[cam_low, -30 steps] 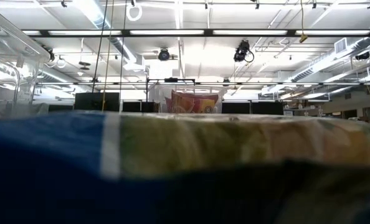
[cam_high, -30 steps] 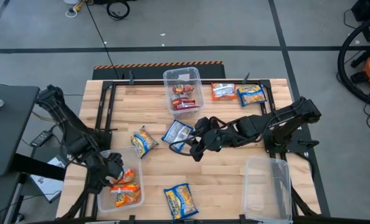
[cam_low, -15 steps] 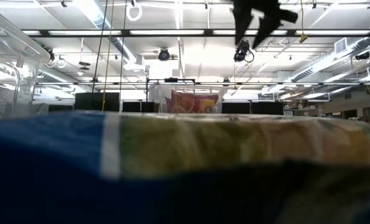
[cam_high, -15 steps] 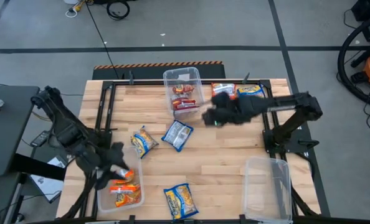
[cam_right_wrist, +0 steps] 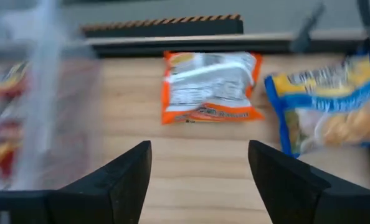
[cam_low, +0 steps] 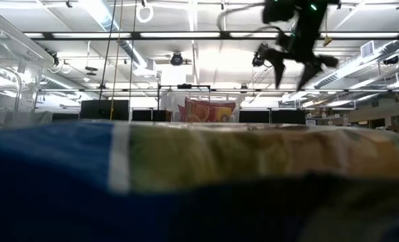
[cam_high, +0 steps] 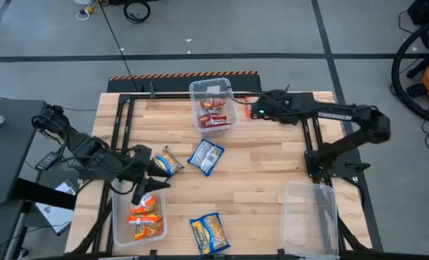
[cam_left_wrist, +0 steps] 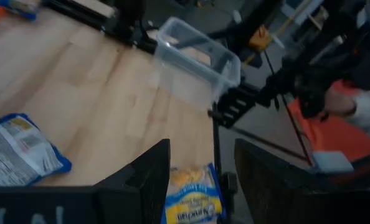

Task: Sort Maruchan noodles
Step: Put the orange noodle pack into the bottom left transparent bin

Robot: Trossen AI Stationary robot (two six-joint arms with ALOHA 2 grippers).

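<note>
Maruchan noodle packets lie flat on the wooden table: a blue-and-yellow one [cam_high: 167, 162], a blue-and-white one [cam_high: 206, 155] and another blue-and-yellow one [cam_high: 209, 232]. An orange packet [cam_right_wrist: 210, 87] and a blue-and-yellow packet [cam_right_wrist: 325, 109] lie near the far edge. My right gripper [cam_high: 253, 107] hovers open above these two, its fingers [cam_right_wrist: 129, 177] holding nothing. My left gripper [cam_high: 157, 180] is open and empty, beside the near-left bin [cam_high: 120, 227], which holds orange packets [cam_high: 144, 217].
A clear bin [cam_high: 213, 90] with red packets stands at the far middle, just left of my right gripper. A clear bin [cam_high: 310, 220] stands at the near right. In the low view a packet [cam_low: 199, 181] close to the lens hides the table; my right gripper [cam_low: 293, 70] shows above it.
My right gripper has swung from the blue-and-white packet at the table's middle toward the far edge, to a place right of the far bin. My left gripper has risen out of the near-left bin, gone toward the table's middle and tipped up nearer to level.
</note>
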